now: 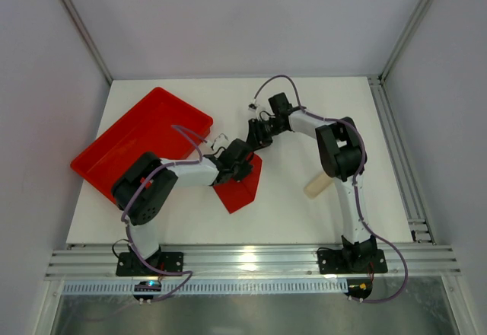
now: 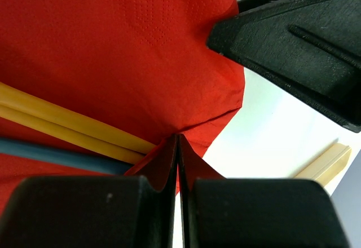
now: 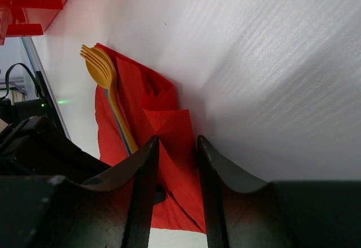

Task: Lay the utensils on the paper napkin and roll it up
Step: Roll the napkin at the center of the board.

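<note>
Napkin (image 2: 141,62) — inside left end effector (image 2: 178,172)

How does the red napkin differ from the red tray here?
The paper napkin is far smaller than the tray. The napkin is thin and folded over on itself; the tray is rigid with a raised rim. The napkin carries a yellow fork and is pinched by the left gripper; no gripper touches the tray. Both are red and lie on the white table.
</note>
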`<state>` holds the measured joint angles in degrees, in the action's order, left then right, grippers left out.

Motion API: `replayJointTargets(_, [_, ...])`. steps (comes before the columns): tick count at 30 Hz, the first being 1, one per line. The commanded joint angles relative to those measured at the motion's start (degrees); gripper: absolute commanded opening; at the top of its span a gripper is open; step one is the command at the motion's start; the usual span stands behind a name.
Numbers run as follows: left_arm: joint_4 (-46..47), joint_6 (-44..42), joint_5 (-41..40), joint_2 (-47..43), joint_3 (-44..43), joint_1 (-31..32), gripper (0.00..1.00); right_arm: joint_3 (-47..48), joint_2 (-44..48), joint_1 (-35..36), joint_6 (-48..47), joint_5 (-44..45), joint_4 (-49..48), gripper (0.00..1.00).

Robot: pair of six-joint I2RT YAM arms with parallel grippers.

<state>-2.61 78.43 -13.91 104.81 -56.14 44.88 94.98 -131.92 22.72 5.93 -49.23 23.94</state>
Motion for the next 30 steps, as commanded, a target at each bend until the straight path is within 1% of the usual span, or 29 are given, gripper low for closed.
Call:
replayJointTargets(1, [-5.83,-1.18,-0.85,-0.49,0.50,0.38,0.00,-0.50,-0.71,0.22,0.74,-2.62,-2.67,0.38])
replayJointTargets(4, [-5.65,-1.18,-0.94,-0.66,0.68,0.47,0.00,-0.67,-0.36,0.22,1.01,-2.97,-3.38,0.38])
replayJointTargets(6, [-5.56,-1.00,-1.03,-0.84,1.03,0.47,0.00,-1.19,-0.27,0.13,1.36,-4.98,-4.43,0.38])
replayJointTargets(8, [-5.04,-0.74,-0.94,-0.84,1.47,0.47,0.00,-2.42,0.17,-0.04,3.11,-9.10,-8.27,0.38])
replayJointTargets(12, [-5.30,-1.00,-1.20,-0.93,1.38,0.47,0.00,-6.46,2.19,-0.39,6.37,-12.63,-14.01,0.40])
replayJointTargets(18, [-5.56,-1.09,-1.56,-1.10,1.21,0.38,0.00,-9.80,3.42,-2.06,7.69,-11.07,-15.42,0.46])
replayJointTargets(22, [-6.18,-1.09,-1.29,-0.67,0.68,0.47,0.00,-11.83,4.91,-3.38,7.43,-8.69,-15.59,0.52])
replayJointTargets(30, [-6.62,-1.35,-1.64,-0.84,0.68,0.47,0.00,-13.42,6.23,-4.53,7.34,-7.81,-15.16,0.54])
